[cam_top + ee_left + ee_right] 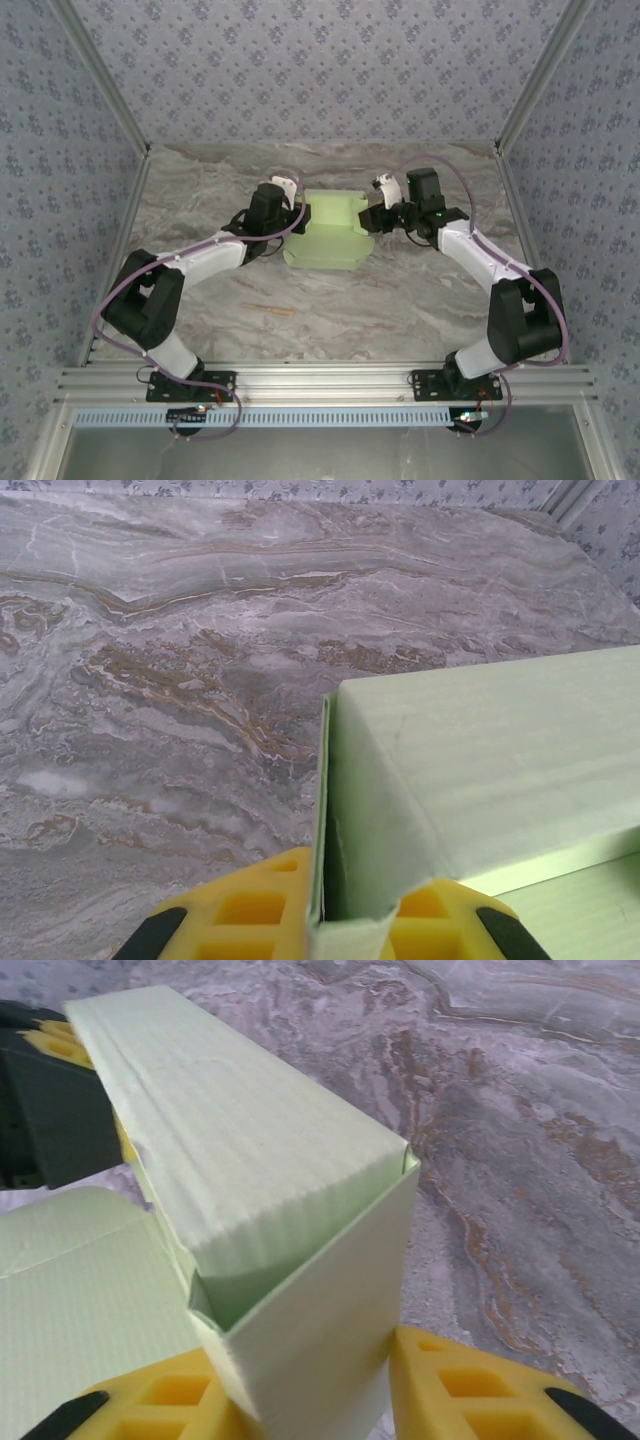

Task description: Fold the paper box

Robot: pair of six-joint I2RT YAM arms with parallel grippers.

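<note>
**Item 1: paper box** (330,232). Pale green thin card, partly folded. It is held up above the desk (420,300) near the middle, a little toward the far side, between the two claws. One long side is raised into a hollow rectangular wall (260,1160), and a flat panel lies beside it.

**Item 2: left claw** (296,216). At the box's left end. In the left wrist view its yellow fingers (250,910) are drawn together on a thin upright flap of card at the end of the raised wall (500,760), clamped on the box.

**Item 3: right claw** (374,214). At the box's right end. In the right wrist view its yellow fingers (470,1390) stand either side of the end of the raised wall, close against the card. Whether they grip it cannot be told.

**Item 4: desk**. Grey-brown marbled top, with patterned walls around it.

**Item 5: thin tan stick** (272,310). Lies flat on the desk, well apart from the box, nearer the arm bases
</note>
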